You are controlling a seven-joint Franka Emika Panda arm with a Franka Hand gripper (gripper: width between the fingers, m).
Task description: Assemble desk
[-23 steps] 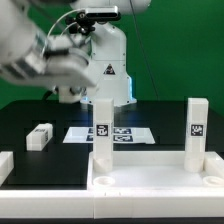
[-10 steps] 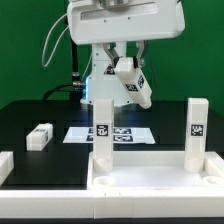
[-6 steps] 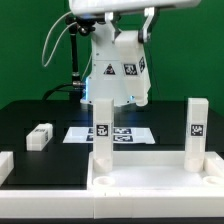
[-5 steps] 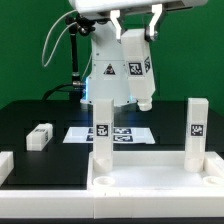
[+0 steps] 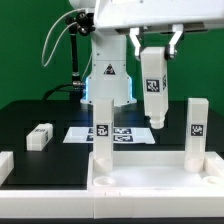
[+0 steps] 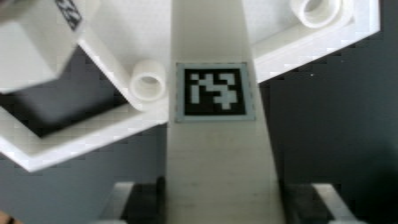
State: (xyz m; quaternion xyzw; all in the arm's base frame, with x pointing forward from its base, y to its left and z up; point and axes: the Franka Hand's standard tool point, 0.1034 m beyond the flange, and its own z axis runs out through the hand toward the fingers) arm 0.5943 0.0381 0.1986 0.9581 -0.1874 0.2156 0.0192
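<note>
My gripper (image 5: 155, 44) hangs high at the exterior view's right of centre, shut on the top end of a white desk leg (image 5: 153, 90) that hangs upright in the air with its tag facing the camera. Below lies the desk panel (image 5: 140, 182), rim up, with two legs standing on it: one at the back left (image 5: 102, 135) and one at the back right (image 5: 196, 130). In the wrist view the held leg (image 6: 217, 150) runs out from between the fingers (image 6: 134, 200) over the panel's rim (image 6: 107, 130), close to a round hole (image 6: 150, 85).
Another loose leg (image 5: 40, 136) lies on the black table at the exterior view's left, and a white part (image 5: 4, 165) shows at the left edge. The marker board (image 5: 78, 134) lies behind the panel. The robot's base (image 5: 108, 70) stands at the back.
The gripper has swung toward the exterior view's right with the leg in it. The leg has turned from tilted to upright and now hangs between the two standing legs.
</note>
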